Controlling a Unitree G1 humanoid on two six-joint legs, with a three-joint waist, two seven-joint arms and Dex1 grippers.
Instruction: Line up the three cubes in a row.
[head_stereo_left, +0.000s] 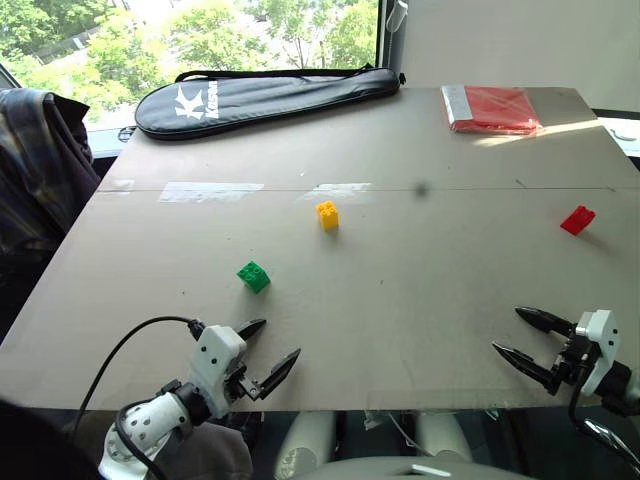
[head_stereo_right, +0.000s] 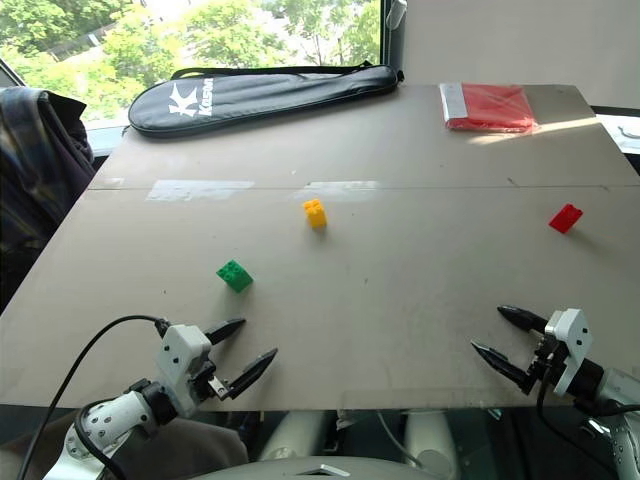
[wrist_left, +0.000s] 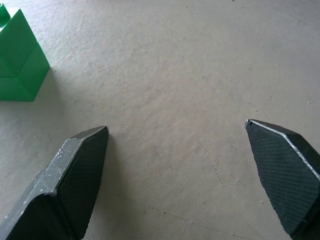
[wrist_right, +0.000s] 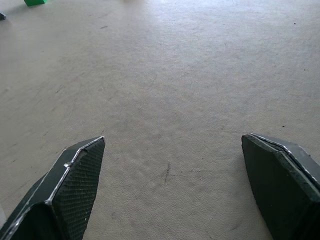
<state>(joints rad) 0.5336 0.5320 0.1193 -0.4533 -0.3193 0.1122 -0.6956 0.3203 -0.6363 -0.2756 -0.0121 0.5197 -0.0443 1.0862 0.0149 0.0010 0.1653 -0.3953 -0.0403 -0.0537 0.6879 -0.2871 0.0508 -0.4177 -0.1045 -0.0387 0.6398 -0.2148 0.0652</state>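
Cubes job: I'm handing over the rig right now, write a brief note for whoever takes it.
Left gripper: open, empty, at the near table edge, just short of the green cube.
Right gripper: open, empty, near edge on the right.
Yellow cube: mid-table, beyond the green one.
Red cube: far right, apart from the others.
Done: nothing; the cubes lie scattered, none held.
Left: bring all three into one row. The red cube probably suits the right gripper, the green the left.
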